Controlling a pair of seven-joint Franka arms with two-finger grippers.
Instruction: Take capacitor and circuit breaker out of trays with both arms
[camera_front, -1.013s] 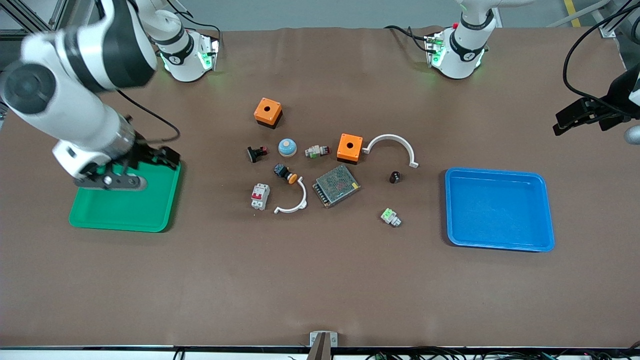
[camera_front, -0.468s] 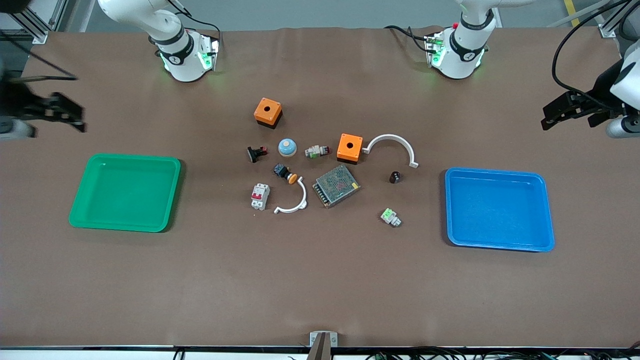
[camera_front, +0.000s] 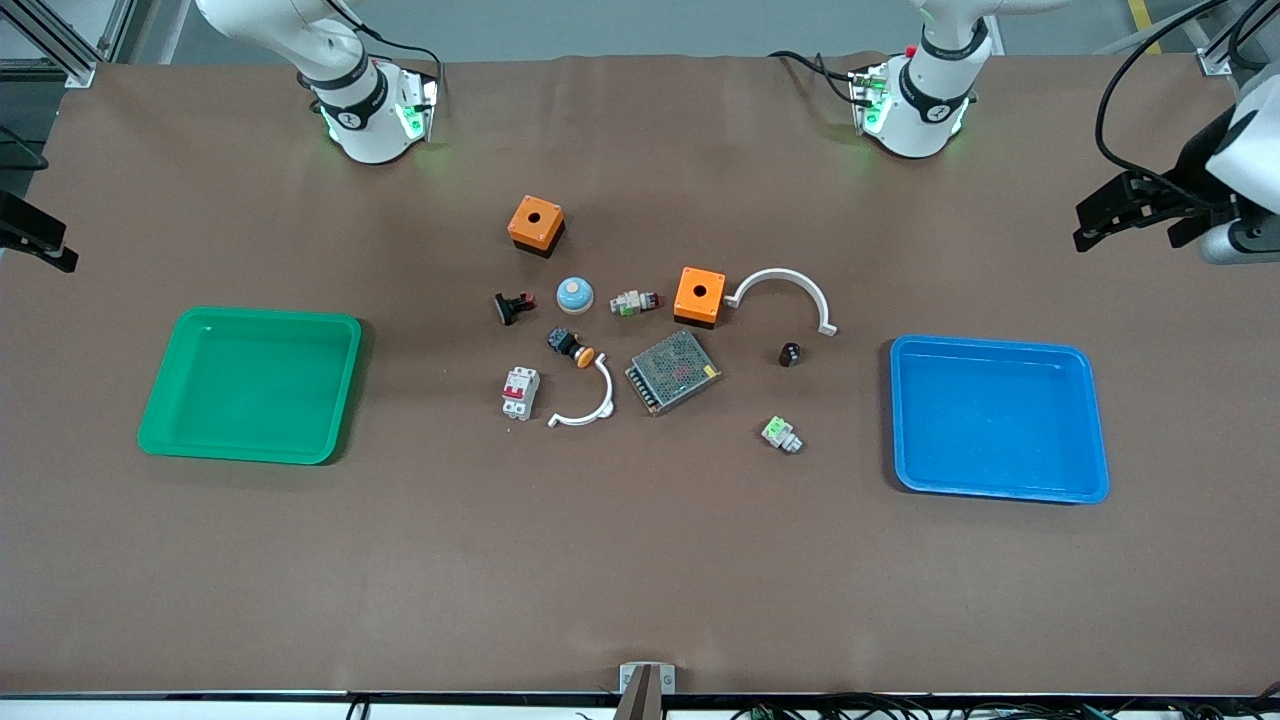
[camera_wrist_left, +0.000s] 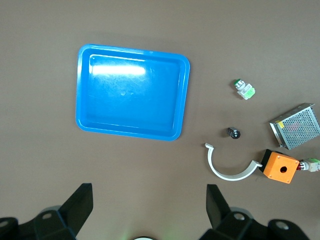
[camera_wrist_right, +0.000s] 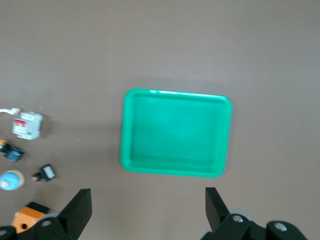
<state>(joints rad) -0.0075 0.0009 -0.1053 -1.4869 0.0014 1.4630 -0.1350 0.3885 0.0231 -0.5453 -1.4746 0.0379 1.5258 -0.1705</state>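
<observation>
- Our left gripper (camera_front: 1100, 212) hangs in the air at the left arm's end of the tabletop (camera_front: 640, 560), above the edge there; its fingers (camera_wrist_left: 80, 202) are spread wide and hold nothing.
- Our right gripper (camera_front: 40, 245) is up at the right arm's edge of the tabletop, only partly in the front view; its fingers (camera_wrist_right: 80, 207) stand wide apart and empty.
- The capacitor (camera_front: 789, 354) sits near the tabletop's middle, between the grey box (camera_front: 672, 371) and the blue tray (camera_front: 1000, 488), just beside one end of a white arc (camera_front: 785, 290).
- The breaker (camera_front: 520, 392) lies near the middle too, toward the green tray (camera_front: 245, 452), just beside a smaller white arc (camera_front: 590, 400).
- We see both trays with nothing in them, one toward each end of the tabletop.
</observation>
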